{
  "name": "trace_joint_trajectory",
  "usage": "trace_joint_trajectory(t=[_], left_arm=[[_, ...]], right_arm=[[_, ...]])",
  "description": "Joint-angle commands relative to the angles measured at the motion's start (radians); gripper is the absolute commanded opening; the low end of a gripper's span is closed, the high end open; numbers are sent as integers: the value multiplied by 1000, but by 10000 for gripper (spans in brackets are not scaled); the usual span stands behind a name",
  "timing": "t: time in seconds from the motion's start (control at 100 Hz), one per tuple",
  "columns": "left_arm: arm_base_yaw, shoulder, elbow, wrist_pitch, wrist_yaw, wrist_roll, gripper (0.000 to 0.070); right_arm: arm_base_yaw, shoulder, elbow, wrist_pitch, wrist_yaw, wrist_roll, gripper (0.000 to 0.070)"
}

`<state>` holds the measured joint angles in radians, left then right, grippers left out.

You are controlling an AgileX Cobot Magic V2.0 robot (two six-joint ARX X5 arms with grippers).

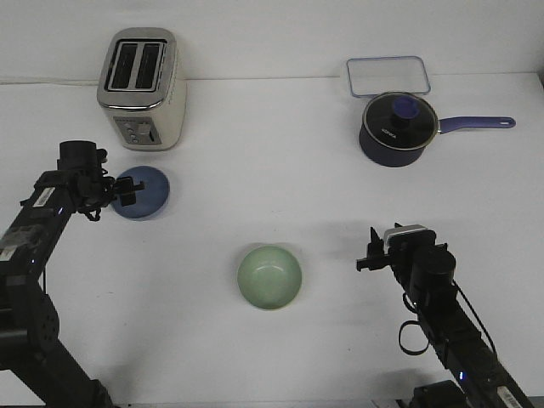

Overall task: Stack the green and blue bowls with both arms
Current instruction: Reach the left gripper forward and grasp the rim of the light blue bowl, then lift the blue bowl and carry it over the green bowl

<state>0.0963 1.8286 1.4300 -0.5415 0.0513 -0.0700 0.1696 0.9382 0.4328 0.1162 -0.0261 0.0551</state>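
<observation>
The pale green bowl [269, 277] sits upright on the white table [255, 153], near the front centre. The light blue bowl [146, 192] is at the left, in front of the toaster. My left gripper [127, 191] is at the blue bowl's left rim, its fingers overlapping the edge; I cannot tell whether they are closed on the rim. My right gripper [367, 252] hovers to the right of the green bowl, apart from it, with its fingers spread and nothing between them.
A silver toaster [142, 88] stands at the back left. A dark navy saucepan [396, 129] with a purple handle and a clear rectangular container [388, 76] stand at the back right.
</observation>
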Motion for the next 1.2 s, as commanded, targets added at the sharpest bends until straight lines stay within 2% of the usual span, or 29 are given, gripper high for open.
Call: trace_joint_trajectory(t=[0.0,0.11,0.26,0.48,0.68,0.87,1.0,1.19], left_arm=[[3,36,24,2,1,-1,194],[3,47,24,-5,1,2,0],[3,43,24,-6,4,2,4],[-2,-29,36,-24,135,-12,4],[-64,-185,36,-49,165,-38,4],[-180,-266,35,-133,198,-55,4],[-306,-271,35,-184,198,-52,4],[-492,-270,35,-187,198,-49,4]], right_arm=[[2,4,10,10,0,-6,361],[2,4,10,10,0,-6,361],[2,4,10,10,0,-6,361],[2,4,10,10,0,-6,361],[2,4,10,11,0,-6,361],[2,4,10,11,0,-6,361],[2,4,10,11,0,-6,361],[2,4,10,10,0,-7,361]])
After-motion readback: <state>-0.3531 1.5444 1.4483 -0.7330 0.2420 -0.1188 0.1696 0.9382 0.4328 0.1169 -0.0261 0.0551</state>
